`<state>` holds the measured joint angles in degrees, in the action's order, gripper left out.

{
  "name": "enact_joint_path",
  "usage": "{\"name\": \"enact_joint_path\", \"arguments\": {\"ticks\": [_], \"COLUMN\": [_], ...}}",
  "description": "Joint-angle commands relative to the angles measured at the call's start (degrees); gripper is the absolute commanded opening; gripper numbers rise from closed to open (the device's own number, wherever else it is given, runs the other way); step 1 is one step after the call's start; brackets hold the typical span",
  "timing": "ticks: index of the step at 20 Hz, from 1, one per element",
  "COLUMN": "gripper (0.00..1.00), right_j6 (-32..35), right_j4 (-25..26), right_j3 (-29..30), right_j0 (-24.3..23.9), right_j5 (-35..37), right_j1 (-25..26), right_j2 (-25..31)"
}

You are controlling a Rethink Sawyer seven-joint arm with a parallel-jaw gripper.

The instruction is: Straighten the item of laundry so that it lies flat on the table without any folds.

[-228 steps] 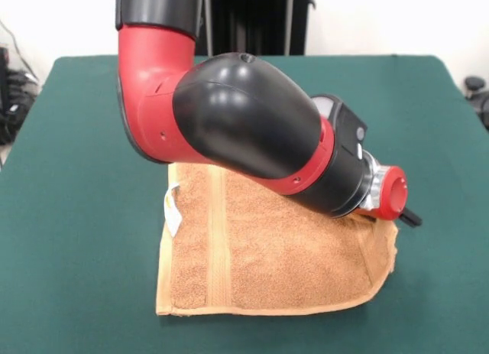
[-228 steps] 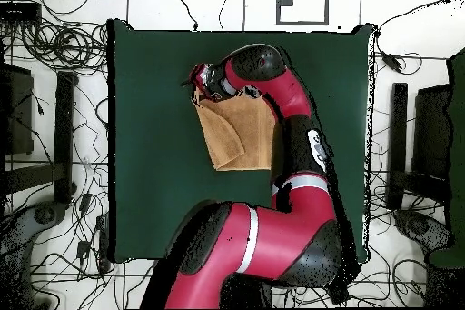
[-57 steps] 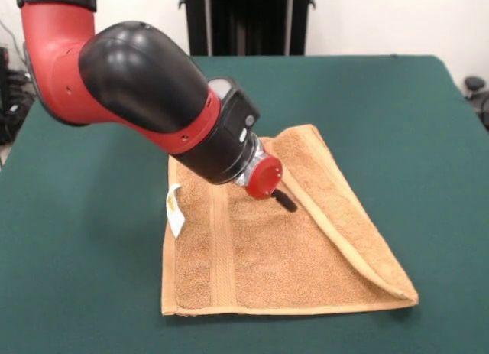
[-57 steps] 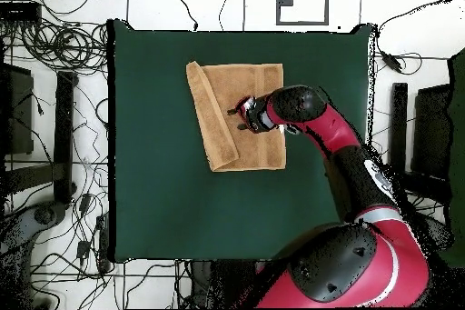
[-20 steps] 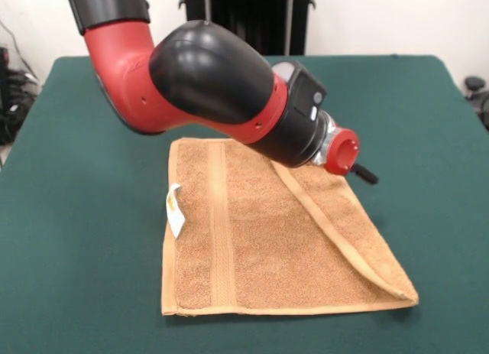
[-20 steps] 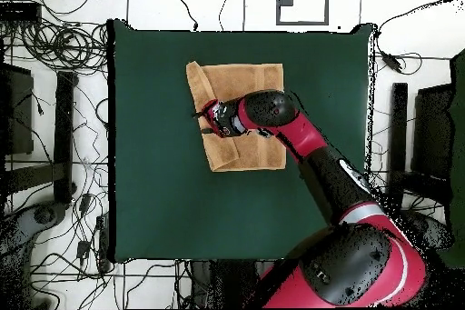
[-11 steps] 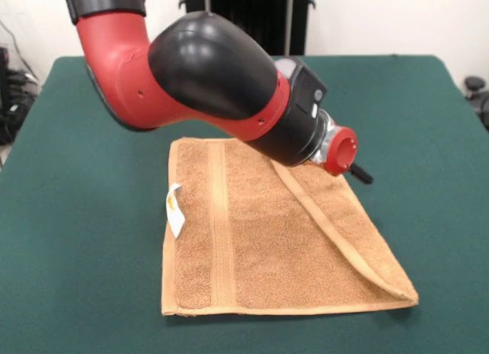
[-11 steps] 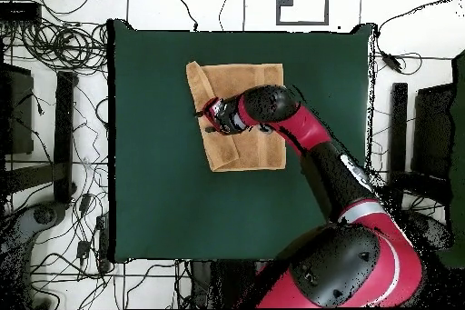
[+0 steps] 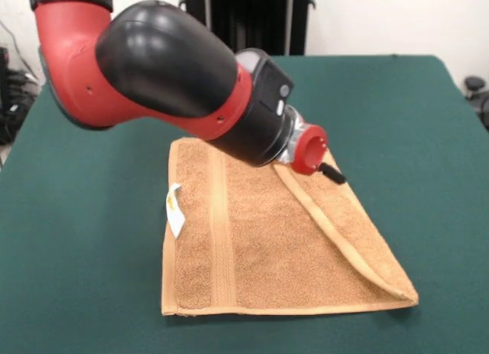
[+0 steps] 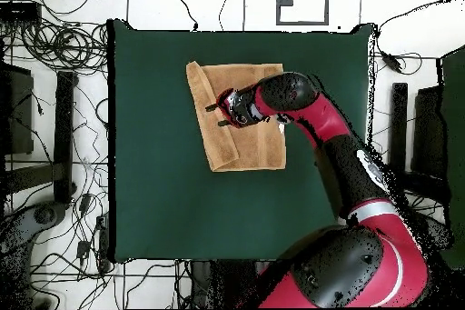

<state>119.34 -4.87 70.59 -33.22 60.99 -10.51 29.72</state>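
The item of laundry [image 9: 260,247] is an orange-tan towel on the green table [image 9: 428,125]. A woven band [image 9: 219,232] runs near its left side, and a small white label [image 9: 174,209] sticks out from the left hem. Its right part is folded over along a diagonal hemmed edge, ending in a point at the near right. My gripper [image 9: 330,173] hangs above the middle of that fold. In the overhead view the gripper [image 10: 218,114] shows two black fingers spread apart over the folded strip of the towel [image 10: 254,147], with nothing between them.
The red and black arm [image 9: 176,86] hangs over the towel's far edge and hides part of it. Bare green cloth [image 10: 154,188] surrounds the towel on every side. Cables [image 10: 54,43] lie on the floor beyond the table's edges.
The gripper has moved leftward in the front view to above the fold's middle, and the arm's elbow swung left. The towel has changed shape.
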Motion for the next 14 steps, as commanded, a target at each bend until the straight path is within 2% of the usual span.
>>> {"name": "enact_joint_path", "arguments": {"ticks": [1,8,14], "gripper": [1.00,1.00,1.00], "right_j6": [-2.3,-4.1,-4.2], "right_j4": [1.5,-1.1,-1.0], "right_j3": [-4.5,-0.3,-1.2], "right_j0": [1.1,-0.7,-0.3], "right_j5": [4.6,-0.9,-2.1], "right_j1": [4.2,8.0,9.7], "right_j2": [-1.1,2.3,3.1]}}
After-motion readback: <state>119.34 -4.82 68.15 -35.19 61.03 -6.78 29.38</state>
